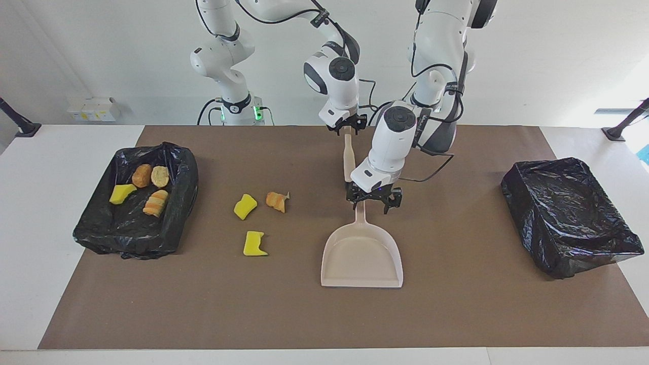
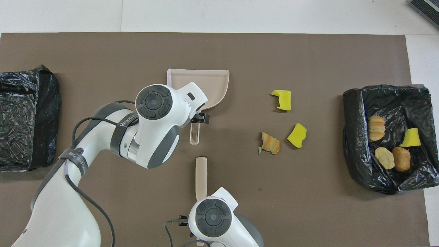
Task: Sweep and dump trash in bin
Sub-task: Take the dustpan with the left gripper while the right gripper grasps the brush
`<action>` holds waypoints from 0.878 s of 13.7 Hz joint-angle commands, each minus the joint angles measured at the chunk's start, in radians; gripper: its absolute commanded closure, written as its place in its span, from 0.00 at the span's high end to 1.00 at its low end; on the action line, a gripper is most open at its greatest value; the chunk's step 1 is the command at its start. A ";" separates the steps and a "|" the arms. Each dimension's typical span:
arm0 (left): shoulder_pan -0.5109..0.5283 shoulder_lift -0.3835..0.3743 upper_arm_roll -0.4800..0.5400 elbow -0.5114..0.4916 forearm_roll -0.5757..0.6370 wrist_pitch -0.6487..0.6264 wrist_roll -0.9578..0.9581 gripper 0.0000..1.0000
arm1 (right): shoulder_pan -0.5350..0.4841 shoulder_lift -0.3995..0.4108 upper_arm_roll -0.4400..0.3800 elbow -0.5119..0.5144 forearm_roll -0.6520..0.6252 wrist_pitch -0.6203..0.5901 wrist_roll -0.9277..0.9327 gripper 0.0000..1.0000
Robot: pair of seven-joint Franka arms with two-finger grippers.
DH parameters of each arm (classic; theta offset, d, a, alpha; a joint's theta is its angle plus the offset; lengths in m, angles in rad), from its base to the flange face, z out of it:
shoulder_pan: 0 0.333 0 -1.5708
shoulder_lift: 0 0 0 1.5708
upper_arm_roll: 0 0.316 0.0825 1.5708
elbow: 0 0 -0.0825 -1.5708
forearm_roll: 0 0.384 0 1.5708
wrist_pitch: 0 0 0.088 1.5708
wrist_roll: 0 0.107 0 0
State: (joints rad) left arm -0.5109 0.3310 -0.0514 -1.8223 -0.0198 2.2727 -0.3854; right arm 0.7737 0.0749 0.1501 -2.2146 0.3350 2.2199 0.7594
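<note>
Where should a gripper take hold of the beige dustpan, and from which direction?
Grip the dustpan by its thin straight handle, coming down from above with the fingers across its width. The pan lies flat on the mat, its handle pointing toward the robots. The scoop is too wide. The left gripper is already over that handle.
</note>
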 commanded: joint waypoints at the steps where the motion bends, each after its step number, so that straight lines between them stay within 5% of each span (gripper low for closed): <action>1: -0.029 -0.027 0.013 -0.040 0.006 0.024 -0.056 0.91 | -0.026 0.009 0.002 -0.016 0.027 0.049 -0.001 0.00; 6: -0.051 -0.015 0.015 -0.048 0.004 0.033 -0.056 0.72 | -0.098 0.005 -0.006 0.051 0.033 -0.081 -0.061 0.00; 7: -0.051 -0.015 0.015 -0.046 0.006 0.022 -0.056 0.62 | -0.128 -0.027 -0.007 0.082 0.021 -0.173 -0.061 0.00; 9: -0.051 -0.018 0.015 -0.049 0.004 0.016 -0.055 0.08 | -0.187 -0.094 -0.012 0.101 -0.005 -0.282 -0.072 0.00; 10: -0.051 -0.018 0.015 -0.049 0.006 0.016 -0.053 0.00 | -0.221 -0.130 -0.012 0.101 -0.030 -0.326 -0.095 0.00; 12: -0.035 -0.018 0.015 -0.049 0.008 0.008 -0.005 0.00 | -0.308 -0.181 -0.012 0.101 -0.083 -0.446 -0.127 0.00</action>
State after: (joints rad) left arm -0.5455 0.3305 -0.0503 -1.8467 -0.0198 2.2818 -0.4220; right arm 0.5372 -0.0405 0.1331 -2.0947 0.2943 1.8538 0.6757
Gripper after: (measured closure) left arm 0.683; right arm 0.744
